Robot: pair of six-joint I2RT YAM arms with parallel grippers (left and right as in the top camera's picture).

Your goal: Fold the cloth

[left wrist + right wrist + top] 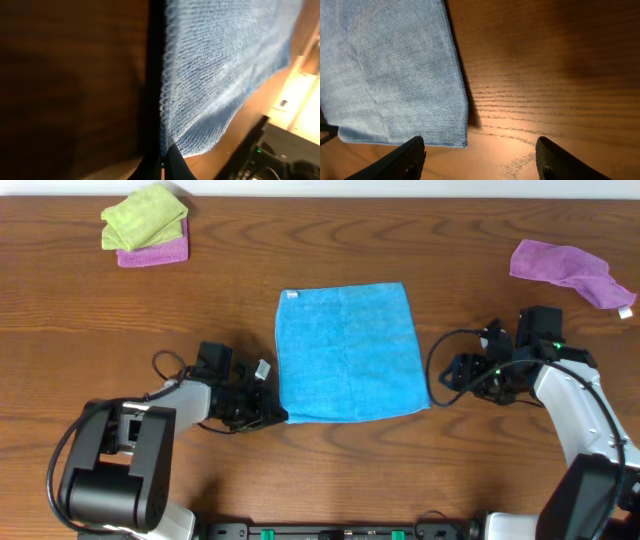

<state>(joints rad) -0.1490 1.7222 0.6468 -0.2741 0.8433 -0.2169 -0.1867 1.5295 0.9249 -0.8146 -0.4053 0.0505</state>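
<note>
Left end effector (272, 413): closed, seemingly pinching the cloth (345, 350) at its near corner.
Right end effector (480, 160): open, holding nothing.
Risk: thin pinch slips; one-sided lift skews fold.

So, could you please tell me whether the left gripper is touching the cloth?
Touching: the left wrist view shows the left gripper shut on the cloth at its corner.

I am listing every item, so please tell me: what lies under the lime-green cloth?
A purple cloth lies under the lime-green cloth. Only its lower edge shows. The rest of it, and anything else beneath, is covered.
</note>
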